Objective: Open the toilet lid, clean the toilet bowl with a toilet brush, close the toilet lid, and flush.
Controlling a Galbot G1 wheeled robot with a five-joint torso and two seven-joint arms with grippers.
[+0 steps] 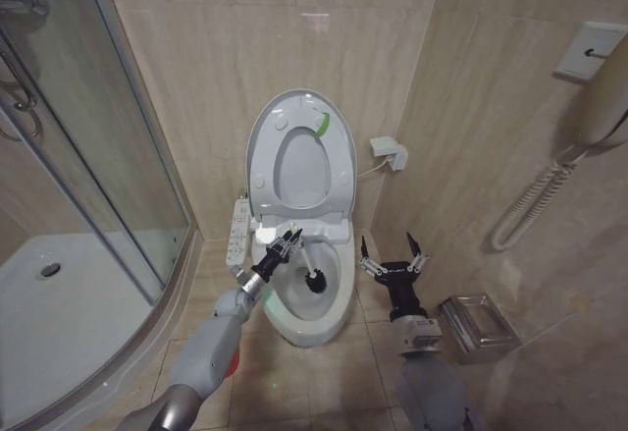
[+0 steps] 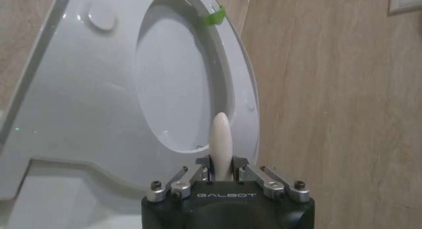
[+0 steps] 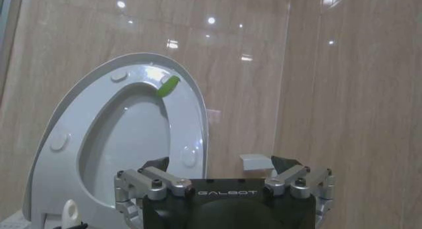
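The toilet lid point(image 1: 299, 171) stands raised against the back wall, with a green strip near its top. Below it the toilet bowl point(image 1: 319, 303) lies uncovered. My left gripper point(image 1: 285, 245) is over the bowl's rear left and is shut on the white handle of the toilet brush point(image 1: 312, 278), whose dark head is down inside the bowl. In the left wrist view the handle's tip point(image 2: 220, 137) sticks up between the shut fingers point(image 2: 197, 175) in front of the lid point(image 2: 178, 90). My right gripper point(image 1: 392, 258) hangs open and empty beside the bowl's right side, facing the lid point(image 3: 125, 140).
A curved glass shower enclosure point(image 1: 108, 176) closes off the left. The button panel point(image 1: 238, 231) juts from the bowl's left side. A red cup holder point(image 1: 232, 363) peeks from under my left arm. On the right are a wall phone point(image 1: 601, 97) and a metal box point(image 1: 478, 325) on the wall.
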